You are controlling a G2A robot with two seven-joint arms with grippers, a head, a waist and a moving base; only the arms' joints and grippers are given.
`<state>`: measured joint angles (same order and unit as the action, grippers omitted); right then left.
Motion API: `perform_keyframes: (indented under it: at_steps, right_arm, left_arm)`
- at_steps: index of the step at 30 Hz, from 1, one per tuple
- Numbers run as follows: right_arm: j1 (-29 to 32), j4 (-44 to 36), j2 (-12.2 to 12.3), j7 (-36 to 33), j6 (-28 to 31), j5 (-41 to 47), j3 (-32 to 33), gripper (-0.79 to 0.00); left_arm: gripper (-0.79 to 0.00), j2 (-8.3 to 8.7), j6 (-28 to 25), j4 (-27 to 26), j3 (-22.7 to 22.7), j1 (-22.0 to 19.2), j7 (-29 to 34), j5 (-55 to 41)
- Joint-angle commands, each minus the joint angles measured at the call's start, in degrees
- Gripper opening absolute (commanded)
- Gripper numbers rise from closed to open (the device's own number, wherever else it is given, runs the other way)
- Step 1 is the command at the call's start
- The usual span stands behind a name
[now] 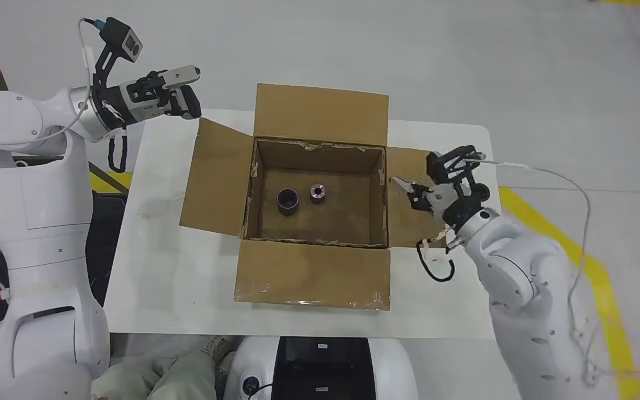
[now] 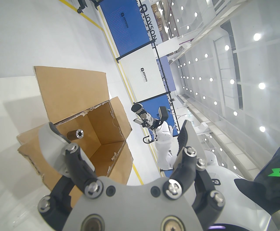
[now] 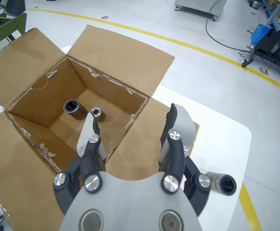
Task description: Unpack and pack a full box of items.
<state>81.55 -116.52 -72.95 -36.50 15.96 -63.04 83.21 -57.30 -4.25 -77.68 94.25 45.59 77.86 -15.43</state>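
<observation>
Brown cardboard box (image 1: 320, 160), flaps spread, holds a dark steel cylinder (image 1: 288, 202) and a smaller silver one (image 1: 318, 192). A third metal cylinder (image 3: 223, 183) lies on the white table (image 1: 160, 250). Left gripper (image 1: 192, 87) at ten o'clock of the box, right gripper (image 1: 405, 188) at three, both agape and empty. The job looks roughly midway.

A white table (image 1: 170, 260) stands on a pale floor crossed by a curved yellow line (image 3: 192, 47), with a grey wheeled cart (image 3: 199, 7), a black cable (image 3: 207, 24) and blue-and-white partition panels (image 2: 151, 72) beyond.

Bright overhead light, edges perhaps warped
</observation>
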Motion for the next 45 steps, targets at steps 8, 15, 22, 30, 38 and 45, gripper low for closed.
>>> perform_keyframes:
  at_steps: [8, 15, 22, 30, 38, 45]
  right_arm:
    - [3.0, 2.8, 0.8, 0.7, -1.9, 3.2, 7.7, -0.188]
    - [4.6, 6.3, 1.3, 1.1, -3.0, 5.5, 11.8, -0.197]
    - [4.2, 10.5, 1.7, 0.9, -4.4, 5.7, 13.6, -0.203]
    - [3.4, 13.1, 2.0, 1.4, -5.1, 5.5, 14.0, -0.212]
    - [3.4, 13.1, 2.0, 1.4, -5.1, 5.5, 14.0, -0.212]
    - [3.4, 13.1, 2.0, 1.4, -5.1, 5.5, 14.0, -0.145]
  left_arm:
    - [0.0, 0.0, 0.0, 0.0, 0.0, 0.0, 0.0, 0.0]
    - [0.0, 0.0, 0.0, 0.0, 0.0, 0.0, 0.0, 0.0]
    - [0.0, 0.0, 0.0, 0.0, 0.0, 0.0, 0.0, 0.0]
    - [0.0, 0.0, 0.0, 0.0, 0.0, 0.0, 0.0, 0.0]
    - [0.0, 0.0, 0.0, 0.0, 0.0, 0.0, 0.0, 0.0]
    - [0.0, 0.0, 0.0, 0.0, 0.0, 0.0, 0.0, 0.0]
